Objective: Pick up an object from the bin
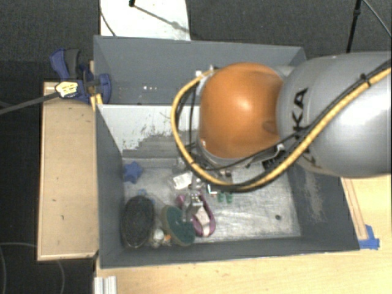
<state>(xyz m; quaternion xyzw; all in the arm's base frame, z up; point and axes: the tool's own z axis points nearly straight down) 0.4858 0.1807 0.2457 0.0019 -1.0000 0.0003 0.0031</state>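
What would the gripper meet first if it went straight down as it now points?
Most likely the purple loop beside the dark green disc, just under the gripper; depth is unclear, so it might instead touch the bin floor next to it.

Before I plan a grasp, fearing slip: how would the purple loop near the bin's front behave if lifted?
The purple loop looks thin and bent, so probably floppy and light, sagging when lifted. It seems to touch the dark green disc, so a push may shift both.
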